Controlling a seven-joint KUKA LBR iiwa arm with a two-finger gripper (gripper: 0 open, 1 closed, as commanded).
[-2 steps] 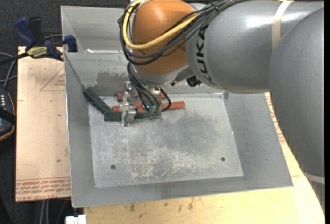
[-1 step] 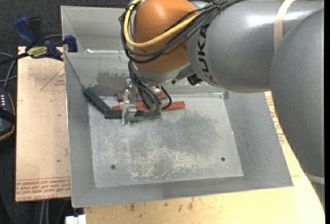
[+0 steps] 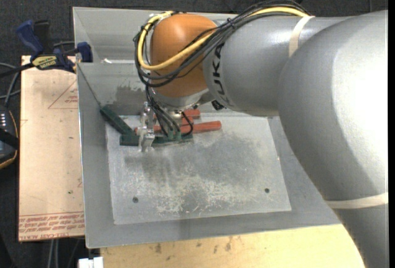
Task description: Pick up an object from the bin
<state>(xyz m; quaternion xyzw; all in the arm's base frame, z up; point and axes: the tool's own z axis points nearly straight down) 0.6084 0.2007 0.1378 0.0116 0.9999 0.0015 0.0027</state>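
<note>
Dark green flat plastic strip (image 3: 115, 119) lies slantwise in the back left part of the grey metal bin (image 3: 185, 199), its upper end close to the foot of the bin's left sloping wall. A second short dark green piece (image 3: 129, 141) lies at its lower end, just left of the pincer (image 3: 147, 137). The pincer stands low over this small cluster, its tip at or just above the bin floor; whether it is open or closed, and whether it has hold of anything, cannot be told. To its right a red flat bar (image 3: 208, 126) points toward the right wall, with more green and red bits heaped under the wrist. The rounded orange wrist cover (image 3: 176, 50) with its yellow and black cables (image 3: 143, 54) overhangs the back wall. Toward the front and right the scuffed floor lies bare out to the walls.
</note>
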